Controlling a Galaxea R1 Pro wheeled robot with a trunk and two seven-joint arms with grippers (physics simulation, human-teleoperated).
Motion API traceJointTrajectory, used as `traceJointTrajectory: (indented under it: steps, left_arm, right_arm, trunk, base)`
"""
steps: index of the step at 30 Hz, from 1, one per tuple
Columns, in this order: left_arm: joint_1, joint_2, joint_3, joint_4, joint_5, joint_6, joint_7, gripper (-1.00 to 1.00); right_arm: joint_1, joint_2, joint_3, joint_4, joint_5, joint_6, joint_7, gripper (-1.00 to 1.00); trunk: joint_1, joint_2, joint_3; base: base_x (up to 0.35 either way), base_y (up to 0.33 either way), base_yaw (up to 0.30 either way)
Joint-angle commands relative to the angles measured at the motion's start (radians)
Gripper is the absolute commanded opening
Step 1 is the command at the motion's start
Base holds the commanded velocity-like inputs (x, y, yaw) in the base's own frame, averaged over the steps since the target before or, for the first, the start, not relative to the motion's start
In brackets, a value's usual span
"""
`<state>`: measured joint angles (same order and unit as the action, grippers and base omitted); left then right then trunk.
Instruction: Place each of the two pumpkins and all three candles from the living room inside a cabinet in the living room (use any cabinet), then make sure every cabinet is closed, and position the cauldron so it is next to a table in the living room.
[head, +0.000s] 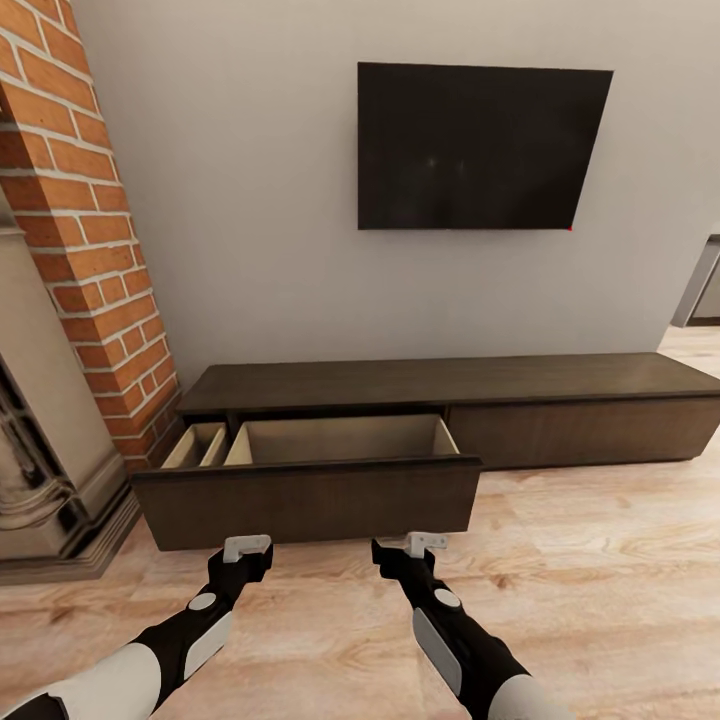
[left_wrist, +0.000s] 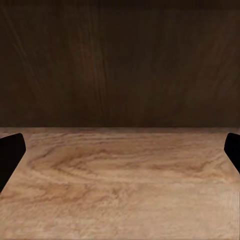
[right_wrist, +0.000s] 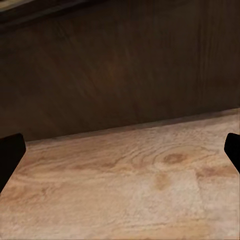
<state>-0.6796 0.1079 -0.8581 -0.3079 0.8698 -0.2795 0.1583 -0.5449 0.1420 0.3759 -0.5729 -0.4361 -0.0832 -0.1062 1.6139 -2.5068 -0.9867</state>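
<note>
The head view takes in the long, low, dark-brown cabinet (head: 450, 400) against the wall under a black TV (head: 480, 148), beside a brick column (head: 95, 230). Its left drawer (head: 310, 495) is pulled out, showing light tan compartments with nothing inside. The left gripper (head: 247, 549) and right gripper (head: 415, 546) hover just before the drawer front, over the wood floor (head: 600, 560). Both wrist views give close detail: dark wood grain above floor, with fingertips (left_wrist: 10, 152) wide apart at the edges
</note>
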Motion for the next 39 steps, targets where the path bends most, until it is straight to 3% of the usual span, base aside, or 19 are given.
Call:
traceJointTrajectory:
  steps: [1,39]
  left_arm:
    - [-0.001,0.001,-0.009,-0.002,0.005,-0.003,0.008,1.00]
    - [-0.001,0.001,-0.009,-0.002,0.005,0.001,0.007,1.00]
  right_arm:
    - [-0.002,-0.001,0.005,0.001,-0.010,-0.005,-0.004,1.00]
    - [-0.004,0.000,0.009,0.070,0.007,-0.015,-0.001,1.00]
  trunk:
    - [0.000,0.000,-0.001]
    - [0.000,0.000,-0.001]
  base:
    - [0.095,0.000,0.000]
    - [0.138,0.000,0.000]
